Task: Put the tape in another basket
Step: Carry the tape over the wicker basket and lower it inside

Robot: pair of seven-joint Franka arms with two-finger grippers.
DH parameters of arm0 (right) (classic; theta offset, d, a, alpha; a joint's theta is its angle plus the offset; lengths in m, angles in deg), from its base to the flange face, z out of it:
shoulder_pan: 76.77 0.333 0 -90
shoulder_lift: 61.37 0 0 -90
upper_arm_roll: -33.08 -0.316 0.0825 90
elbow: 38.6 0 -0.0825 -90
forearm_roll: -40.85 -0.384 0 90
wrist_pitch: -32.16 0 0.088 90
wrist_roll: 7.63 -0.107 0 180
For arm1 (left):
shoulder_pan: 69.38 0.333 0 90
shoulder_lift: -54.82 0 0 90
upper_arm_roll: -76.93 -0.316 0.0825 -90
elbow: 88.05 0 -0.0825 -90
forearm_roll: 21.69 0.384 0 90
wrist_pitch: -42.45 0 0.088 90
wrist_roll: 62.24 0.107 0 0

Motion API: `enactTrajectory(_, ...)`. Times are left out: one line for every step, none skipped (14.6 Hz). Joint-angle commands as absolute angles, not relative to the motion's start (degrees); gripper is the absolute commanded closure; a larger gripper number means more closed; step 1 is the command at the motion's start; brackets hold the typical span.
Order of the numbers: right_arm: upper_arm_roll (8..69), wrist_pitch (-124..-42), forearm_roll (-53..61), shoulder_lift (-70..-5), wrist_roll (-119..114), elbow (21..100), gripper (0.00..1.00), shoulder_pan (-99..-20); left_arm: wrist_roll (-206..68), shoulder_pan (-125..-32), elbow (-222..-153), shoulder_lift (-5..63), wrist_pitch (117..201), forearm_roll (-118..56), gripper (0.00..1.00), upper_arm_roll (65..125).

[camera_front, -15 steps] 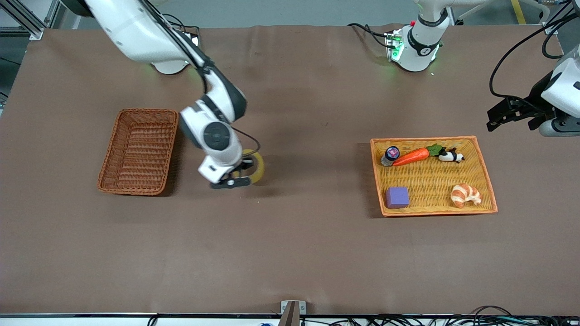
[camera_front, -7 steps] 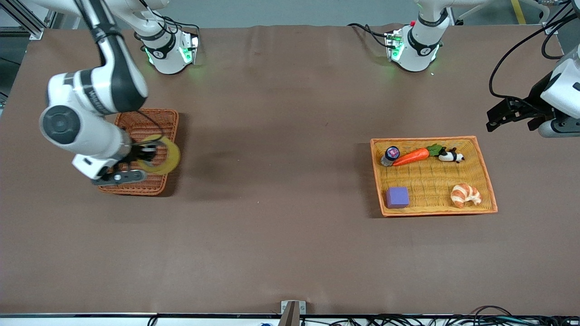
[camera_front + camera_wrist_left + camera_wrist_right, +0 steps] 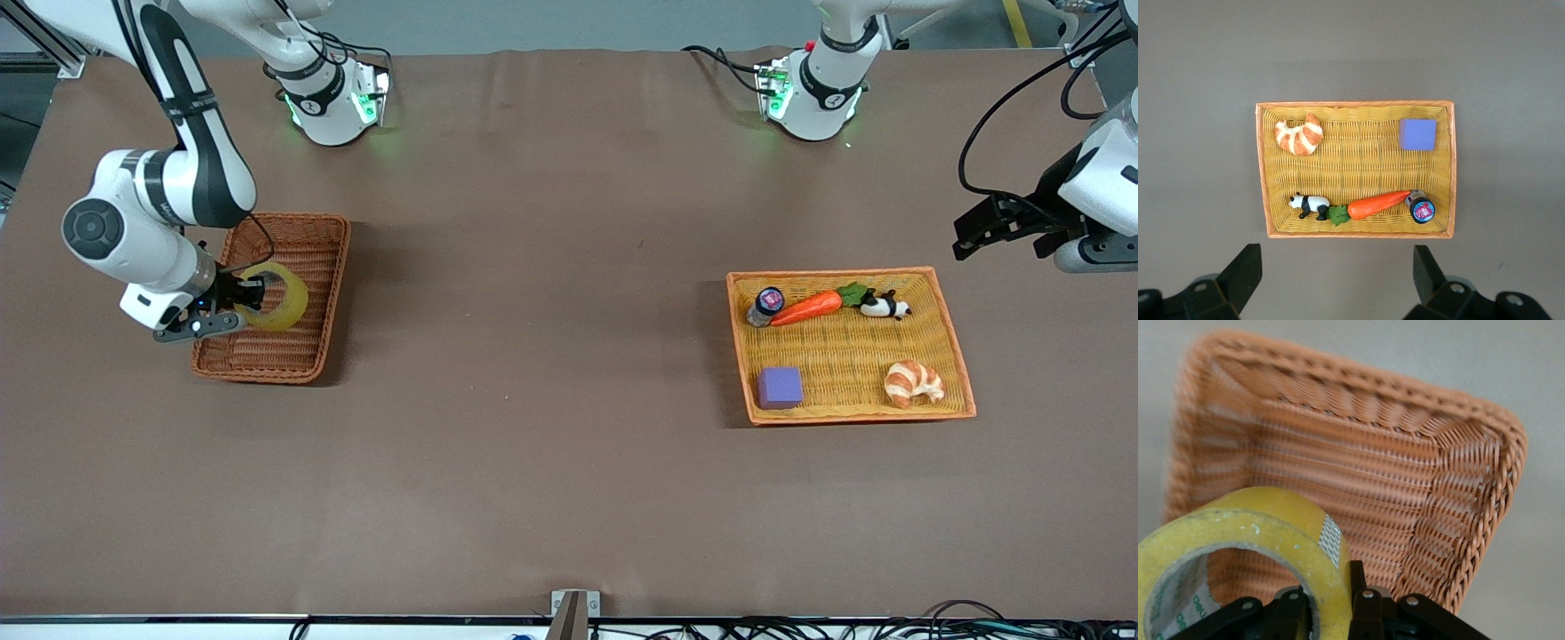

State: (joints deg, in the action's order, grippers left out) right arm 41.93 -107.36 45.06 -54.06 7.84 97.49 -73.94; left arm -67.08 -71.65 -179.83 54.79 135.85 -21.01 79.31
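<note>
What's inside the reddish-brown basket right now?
No loose item shows inside the basket. The tape, clamped by the right claw, hangs over its woven floor. The floor beneath the tape and claw is bare where it shows.

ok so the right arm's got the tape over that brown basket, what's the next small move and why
Probably lower a little, then let go. The right gripper is shut on the tape, which hangs over the inside of the basket, its wicker floor showing just below in the right wrist view. The left gripper waits open above the tray.
</note>
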Motion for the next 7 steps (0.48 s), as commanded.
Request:
enactTrajectory(43.01,-118.88,44.28,-54.98,9.60,105.44,0.98,-74.04,-67.60,-72.28,-179.28,54.55,136.14,-20.64,0.00,78.87)
enactTrajectory(43.01,-120.57,44.28,-53.22,9.60,105.54,0.98,-74.39,-67.60,-72.28,-179.20,54.38,136.23,-20.72,0.00,78.87)
enactTrajectory(43.01,-121.98,44.28,-51.98,9.60,105.54,0.97,-74.66,-67.60,-72.28,-179.20,54.29,136.14,-20.64,0.00,78.87)
enactTrajectory(43.01,-122.52,44.28,-51.45,9.60,105.54,0.91,-74.83,-67.60,-72.28,-179.20,54.29,136.14,-20.72,0.00,78.87)
enactTrajectory(43.01,-122.61,44.28,-50.74,9.60,105.54,0.78,-74.83,-67.60,-72.28,-179.20,54.29,136.14,-20.73,0.00,78.87)
enactTrajectory(43.01,-122.70,44.28,-50.04,9.60,105.46,0.39,-74.92,-67.60,-72.28,-179.20,54.29,136.14,-20.73,0.00,78.87)
enactTrajectory(43.01,-122.70,44.28,-49.77,9.60,105.46,0.16,-74.92,-67.34,-72.20,-179.20,54.20,136.23,-20.73,0.00,78.87)
